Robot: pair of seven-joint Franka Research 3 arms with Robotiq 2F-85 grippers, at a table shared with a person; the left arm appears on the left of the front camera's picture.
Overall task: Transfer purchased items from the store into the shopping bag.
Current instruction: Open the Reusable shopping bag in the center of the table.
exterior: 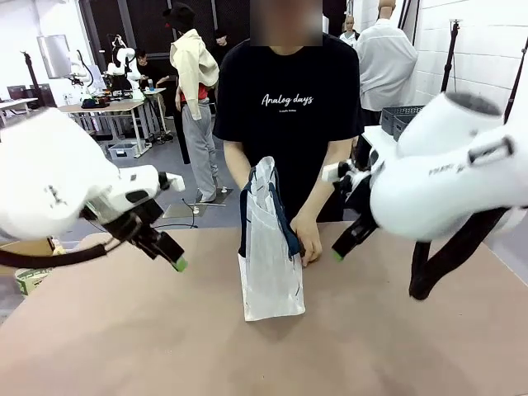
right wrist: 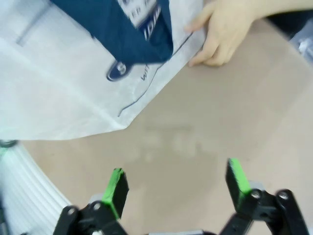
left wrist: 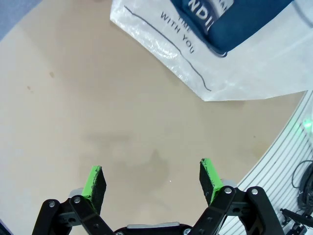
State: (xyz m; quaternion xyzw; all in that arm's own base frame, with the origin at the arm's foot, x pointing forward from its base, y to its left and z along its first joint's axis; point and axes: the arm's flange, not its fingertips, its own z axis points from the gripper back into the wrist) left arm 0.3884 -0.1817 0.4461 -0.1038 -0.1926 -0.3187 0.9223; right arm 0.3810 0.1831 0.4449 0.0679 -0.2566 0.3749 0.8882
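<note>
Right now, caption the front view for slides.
Person's hand steadies upright shopping bag between left claw and right claw.

Shopping bag (exterior: pixel 268 276): translucent white, navy handles, dark blue lettering, thin dark line, possibly a border.
Worktop (exterior: pixel 124 346): plain pinkish tan.
Left hand (left wrist: pixel 151 169), right hand (right wrist: pixel 175 169): black, green pads.
Shirt (exterior: pixel 247 82): black, white script.
</note>
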